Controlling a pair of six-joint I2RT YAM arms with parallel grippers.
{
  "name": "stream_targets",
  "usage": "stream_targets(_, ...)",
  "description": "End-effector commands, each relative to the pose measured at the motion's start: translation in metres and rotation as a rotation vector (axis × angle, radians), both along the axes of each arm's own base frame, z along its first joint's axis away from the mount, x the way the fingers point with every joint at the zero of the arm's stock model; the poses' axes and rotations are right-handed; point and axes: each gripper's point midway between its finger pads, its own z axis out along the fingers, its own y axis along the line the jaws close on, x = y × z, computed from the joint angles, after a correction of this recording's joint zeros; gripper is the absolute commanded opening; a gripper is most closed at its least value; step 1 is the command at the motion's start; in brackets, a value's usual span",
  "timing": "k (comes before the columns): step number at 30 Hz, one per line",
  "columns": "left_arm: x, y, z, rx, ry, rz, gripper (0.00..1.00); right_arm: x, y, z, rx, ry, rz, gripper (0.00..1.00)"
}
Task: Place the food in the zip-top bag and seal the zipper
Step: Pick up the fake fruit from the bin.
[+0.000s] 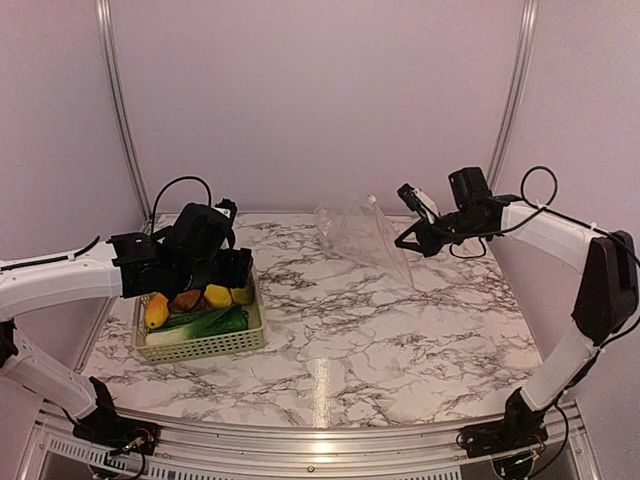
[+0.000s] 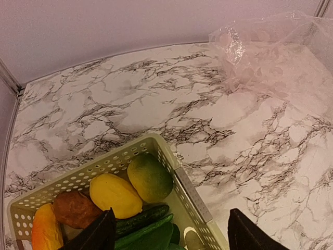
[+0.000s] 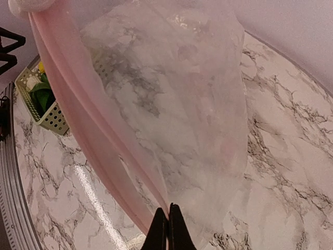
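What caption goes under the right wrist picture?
Right gripper, shut on the clear bag by its edge, holds it over the marble table.

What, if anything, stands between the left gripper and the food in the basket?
Nothing covers the food, which lies open in the basket. But the open left gripper hangs over the basket's end wall, which may catch a finger on a straight drop.

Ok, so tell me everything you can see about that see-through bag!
The zip-top bag is clear, thin, crinkly plastic, and the marble table shows through it. A pinkish zipper strip runs along one edge. The bag looks empty. The right gripper is shut on that zipper edge, pinching it and holding the bag up over the right rear part of the table. Whether the bag's far end touches the table is hard to tell.
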Motion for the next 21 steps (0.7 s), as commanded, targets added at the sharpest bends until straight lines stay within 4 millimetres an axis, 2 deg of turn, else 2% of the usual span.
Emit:
stream_targets(1,-0.019,0.030,-0.044,0.074,0.173,0.051,0.76,0.024,-0.015,0.033,-0.012,-0.066,-0.073,0.00)
stream_targets(6,-0.025,0.048,-0.065,0.119,0.260,0.044,0.77,0.054,-0.052,0.058,-0.030,-0.098,-0.164,0.00)
stream_targets(9,-0.017,0.066,-0.068,0.116,0.281,0.099,0.77,0.064,-0.068,0.067,-0.094,-0.144,-0.217,0.00)
stream_targets(11,-0.010,0.069,-0.068,0.092,0.281,0.114,0.77,0.069,-0.078,0.069,-0.140,-0.163,-0.262,0.00)
stream_targets(16,0.012,0.054,-0.071,0.015,0.273,0.116,0.76,0.075,-0.089,0.071,-0.249,-0.207,-0.367,0.00)
stream_targets(21,0.040,0.029,-0.088,-0.067,0.308,0.110,0.73,0.065,-0.068,0.067,-0.257,-0.215,-0.331,0.00)
